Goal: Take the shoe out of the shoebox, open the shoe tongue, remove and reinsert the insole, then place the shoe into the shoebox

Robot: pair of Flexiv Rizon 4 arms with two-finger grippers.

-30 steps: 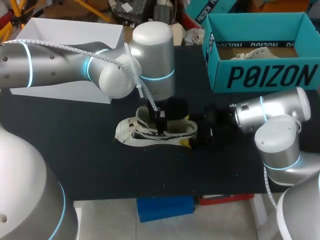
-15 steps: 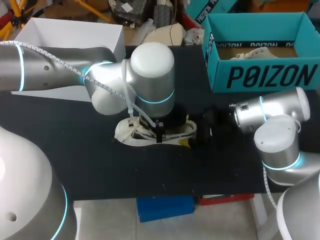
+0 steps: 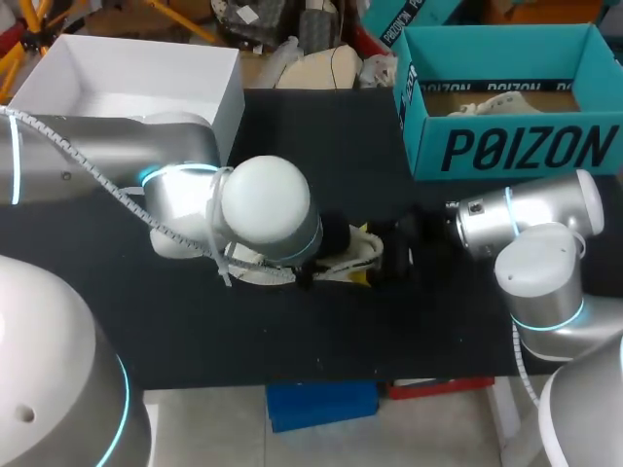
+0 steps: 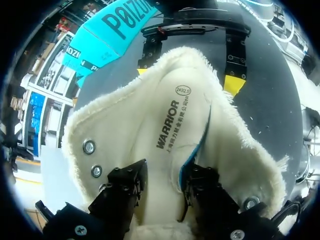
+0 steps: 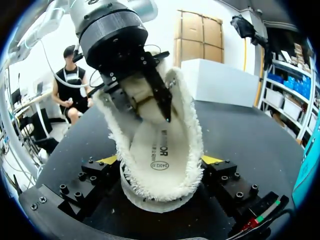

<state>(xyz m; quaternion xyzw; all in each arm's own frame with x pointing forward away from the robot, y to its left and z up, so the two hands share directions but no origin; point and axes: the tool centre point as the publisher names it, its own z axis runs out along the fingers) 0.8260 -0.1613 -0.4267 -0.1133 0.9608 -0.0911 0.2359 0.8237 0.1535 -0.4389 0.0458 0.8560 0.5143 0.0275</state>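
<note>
Presently my left gripper (image 4: 165, 172) is part open at the printed insole (image 4: 170, 120), whose long axis is running rightward to the heel of the shoe (image 5: 150, 197), which my right gripper (image 5: 160, 160) is clamping.

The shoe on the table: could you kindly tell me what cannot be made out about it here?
Head view: the left arm covers most of the shoe, so its upper is largely hidden.
Both wrist views: the printed insole lies in the shoe and hides the bottom beneath it.
Head view: what lies in the shoebox is too small to tell.
</note>
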